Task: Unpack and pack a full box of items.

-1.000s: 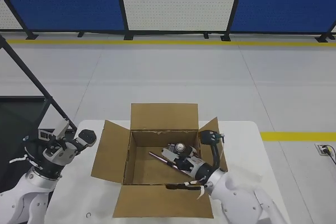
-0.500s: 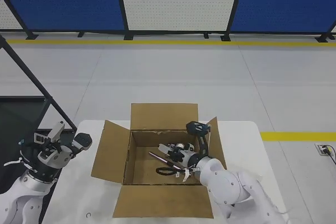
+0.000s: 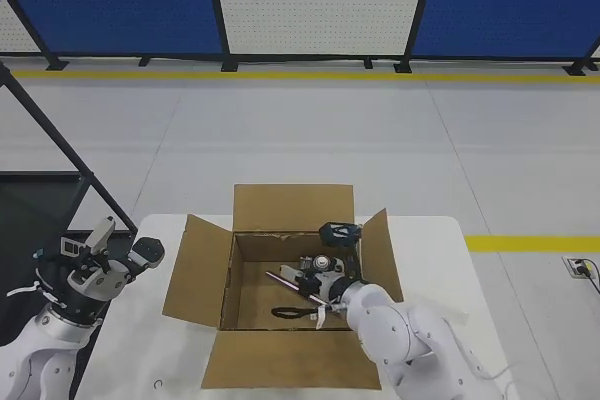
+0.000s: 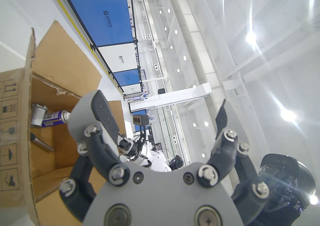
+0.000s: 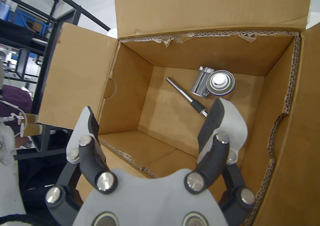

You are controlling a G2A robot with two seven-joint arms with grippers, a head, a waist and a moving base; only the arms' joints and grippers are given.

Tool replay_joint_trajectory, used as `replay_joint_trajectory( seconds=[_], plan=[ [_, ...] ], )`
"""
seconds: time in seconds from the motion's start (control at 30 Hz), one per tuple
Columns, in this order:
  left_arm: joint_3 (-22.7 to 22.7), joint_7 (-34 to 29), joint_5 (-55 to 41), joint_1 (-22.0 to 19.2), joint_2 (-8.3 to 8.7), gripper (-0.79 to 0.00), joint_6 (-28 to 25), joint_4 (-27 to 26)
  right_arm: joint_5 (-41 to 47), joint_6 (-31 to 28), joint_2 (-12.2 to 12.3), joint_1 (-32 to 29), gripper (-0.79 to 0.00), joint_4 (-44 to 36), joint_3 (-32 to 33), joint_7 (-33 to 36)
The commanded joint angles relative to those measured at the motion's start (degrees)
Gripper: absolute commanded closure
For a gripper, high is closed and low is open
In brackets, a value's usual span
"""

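Top view, dial centred on the box (image 3: 293,207), 12 = away from the robot

Near:
- right tool (image 5: 153,114) hangs over the box opening, near the middle of the interior
- its fingers (image 5: 232,121) are spread wide with nothing between them, aimed down into the box, clear of every item
- left tool (image 4: 162,104) sits out at 9 o'clock, outside the box, beyond that side's flap and well apart from the contents
- its pads (image 4: 102,109) are spread too, empty, tilted up toward the ceiling

Box:
- brown cardboard, upright on the white counter (image 3: 430,240), all four flaps folded outward
- most of the floor is bare cardboard

Contents, bunched toward the 1-2 o'clock corner of the floor:
- metal rod (image 5: 185,95) with a dark grip section, lying flat on a diagonal; one end is near mid-floor, the other goes behind the right tool's finger in the right wrist view
- silver metal fitting (image 5: 201,81) with a notched end, on its side, just beside the rod
- spray can (image 5: 221,83), blue-purple label, touching the fitting on the 3 o'clock side, seen end-on from the right wrist

Far:
- black metal frame (image 3: 50,130) at 10 o'clock, off the counter, well apart from the box
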Motion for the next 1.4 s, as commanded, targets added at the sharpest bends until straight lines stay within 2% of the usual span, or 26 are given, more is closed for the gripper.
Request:
replay_joint_trajectory(
  seconds=[0.0,0.33,0.93,1.17,1.37],
  plan=[
    [0.0,0.0,0.0,0.0,0.0,-0.785,0.0,0.0,-0.7,0.5,-0.3,1.7,-0.785,1.9,-1.1,1.6],
    [0.0,0.0,0.0,0.0,0.0,-0.785,0.0,0.0,-0.6,1.2,-2.4,8.7,-0.785,11.9,-4.5,2.9],
    [0.0,0.0,0.0,0.0,0.0,-0.785,0.0,0.0,-2.7,0.9,-2.4,8.0,-0.785,12.3,-5.3,2.3],
    [0.0,0.0,0.0,0.0,0.0,-0.785,0.0,0.0,-10.2,3.2,-3.3,11.0,-0.785,15.5,-9.4,7.9],
    [0.0,0.0,0.0,0.0,0.0,-0.785,0.0,0.0,-12.9,4.7,-4.7,14.6,-0.785,20.7,-11.7,11.8]
  ],
)
